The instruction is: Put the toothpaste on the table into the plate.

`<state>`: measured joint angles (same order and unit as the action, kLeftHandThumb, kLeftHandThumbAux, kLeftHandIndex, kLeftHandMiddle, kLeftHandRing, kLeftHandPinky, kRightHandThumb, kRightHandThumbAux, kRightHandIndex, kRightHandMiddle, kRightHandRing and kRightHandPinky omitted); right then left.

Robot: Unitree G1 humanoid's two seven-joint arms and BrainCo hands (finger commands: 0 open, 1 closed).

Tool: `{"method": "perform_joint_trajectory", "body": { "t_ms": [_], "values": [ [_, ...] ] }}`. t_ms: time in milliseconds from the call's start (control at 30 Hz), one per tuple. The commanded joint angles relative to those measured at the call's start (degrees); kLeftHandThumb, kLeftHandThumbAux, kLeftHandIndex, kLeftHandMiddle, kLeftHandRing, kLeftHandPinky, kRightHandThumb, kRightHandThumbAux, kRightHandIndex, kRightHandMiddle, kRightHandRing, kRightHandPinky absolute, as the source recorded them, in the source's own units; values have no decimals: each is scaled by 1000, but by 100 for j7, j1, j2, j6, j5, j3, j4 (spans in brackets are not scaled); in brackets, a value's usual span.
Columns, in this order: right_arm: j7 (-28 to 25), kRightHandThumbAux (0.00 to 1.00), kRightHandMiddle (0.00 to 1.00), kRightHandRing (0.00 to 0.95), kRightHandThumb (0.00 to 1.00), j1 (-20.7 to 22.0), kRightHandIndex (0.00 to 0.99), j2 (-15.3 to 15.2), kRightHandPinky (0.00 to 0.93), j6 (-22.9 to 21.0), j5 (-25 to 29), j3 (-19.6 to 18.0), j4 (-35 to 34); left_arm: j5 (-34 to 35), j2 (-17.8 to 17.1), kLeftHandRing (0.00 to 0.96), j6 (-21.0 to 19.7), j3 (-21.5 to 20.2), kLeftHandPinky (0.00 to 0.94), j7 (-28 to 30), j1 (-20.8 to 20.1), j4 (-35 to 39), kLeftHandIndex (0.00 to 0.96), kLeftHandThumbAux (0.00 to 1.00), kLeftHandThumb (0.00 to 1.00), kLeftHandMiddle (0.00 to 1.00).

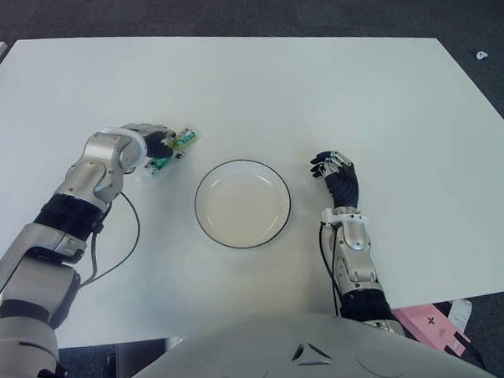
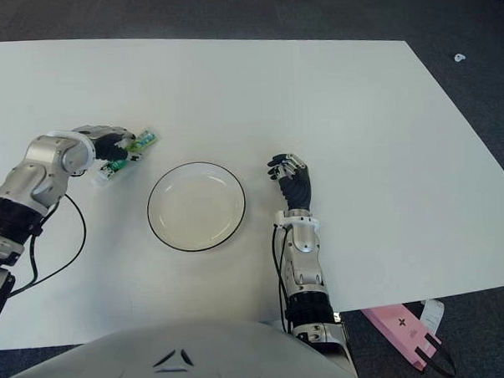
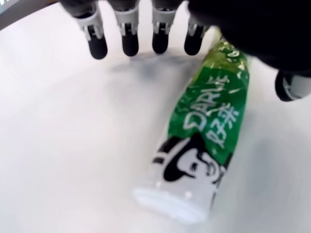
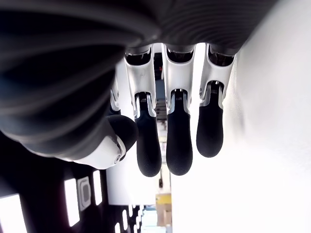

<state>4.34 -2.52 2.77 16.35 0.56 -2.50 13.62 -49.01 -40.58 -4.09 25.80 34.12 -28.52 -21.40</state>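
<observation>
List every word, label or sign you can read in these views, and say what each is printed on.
"DARLIE": on the green toothpaste tube lying on the table under the open left hand.
Chinese characters beside it on the tube: too blurred to read.
Pink box at the table's near edge: a small dark mark, too small to read.
Plate, right hand: no text.

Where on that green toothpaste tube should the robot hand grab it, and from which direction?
Probably around the middle of the toothpaste tube, from above. It lies flat on the table, so its long sides are free for fingers and thumb to close across. The left robot hand hovers over it, open; the plate sits to its right.
</observation>
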Motion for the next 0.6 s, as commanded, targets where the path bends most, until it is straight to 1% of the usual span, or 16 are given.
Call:
{"method": "perform_joint_trajectory", "body": {
  "t_ms": [33, 133, 267, 467, 600],
  "values": [
    [29, 729, 518, 533, 706, -292, 428, 30, 537, -236, -28, 5, 176, 124, 229, 0, 85, 425, 0, 477, 597, -150, 0, 224, 275, 0],
    [32, 729, 519, 534, 706, -318, 428, 39, 537, -227, -27, 0, 153, 107, 249, 0, 52, 458, 0, 450, 680, -89, 0, 225, 271, 0],
    [23, 729, 521, 536, 706, -346, 428, 25, 539, -188, -40, -3, 150, 64, 331, 0, -101, 502, 0, 357, 888, 66, 0, 226, 268, 0],
    [36, 730, 520, 539, 706, -383, 428, 10, 542, -118, -56, -12, 141, -106, 503, 0, -551, 595, 0, 134, 1409, 558, 0, 218, 271, 0],
    [59, 730, 519, 538, 706, -409, 428, -2, 536, -115, -95, -2, 103, -285, 673, 0, -950, 620, 0, -221, 1787, 859, 0, 210, 269, 0]
  ]
}}
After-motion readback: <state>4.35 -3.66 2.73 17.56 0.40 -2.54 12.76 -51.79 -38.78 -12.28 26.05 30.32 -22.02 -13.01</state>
